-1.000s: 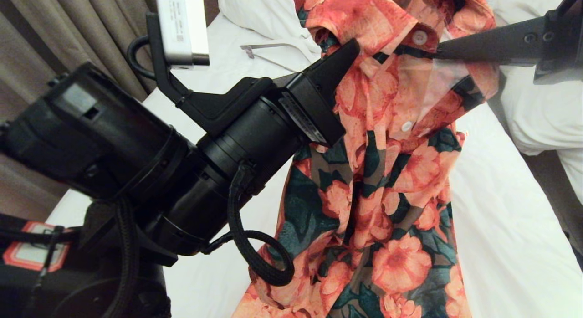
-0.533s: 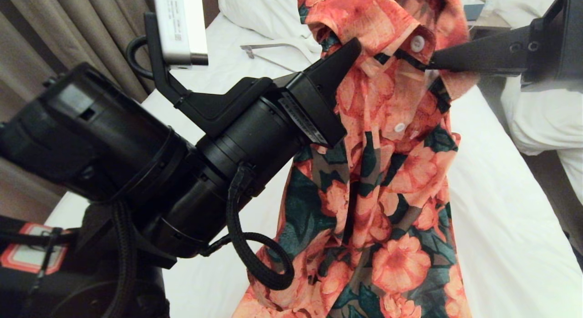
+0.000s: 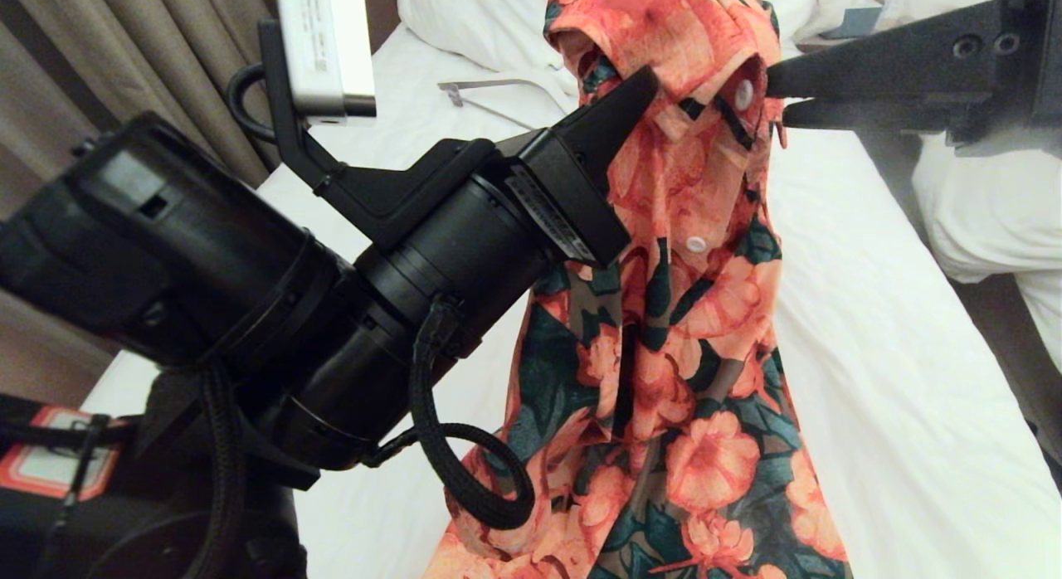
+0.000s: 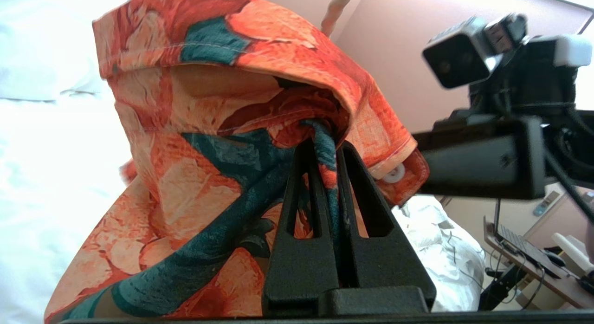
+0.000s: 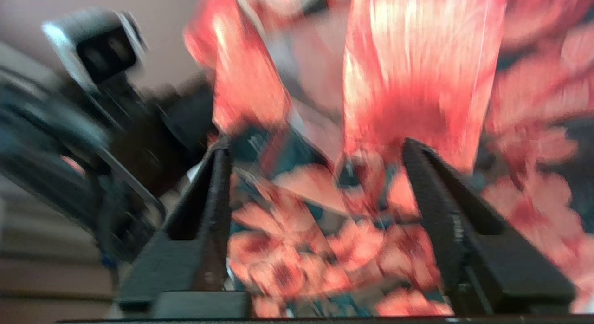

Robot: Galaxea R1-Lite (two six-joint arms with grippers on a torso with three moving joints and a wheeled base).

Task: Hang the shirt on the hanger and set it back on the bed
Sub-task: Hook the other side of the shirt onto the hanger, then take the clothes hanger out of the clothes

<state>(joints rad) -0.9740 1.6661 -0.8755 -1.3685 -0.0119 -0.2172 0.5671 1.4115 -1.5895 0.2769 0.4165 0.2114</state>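
Hanging in the air over the bed (image 3: 896, 355), the shirt (image 3: 664, 330) is bunched up at its collar and drapes down until its hem meets the white sheet. My left tool (image 4: 325, 143) is pinched tight on a fold just under the collar, with cloth squeezed between its two black fingers (image 4: 297, 194), and it carries the whole garment. My right tool (image 3: 776, 98) sits just beside the collar button on the other side; in its own wrist view the jaws stand wide apart with the flowered cloth loose in front of them and nothing gripped.

A thin orange-pink strip of the shirt's cloth shows sticking up behind the collar in the left wrist view. Further up the bed, near the heaped white duvet (image 3: 473, 23), lies the flat hanger with a grey bar (image 3: 489, 94), not yet in the shirt.

I judge I am just before the dressing step, with the right side of the shirt free. Next I need the right tool to take a fresh hold, on the loose shoulder, while the left keeps the weight, so the shirt does not slide off.
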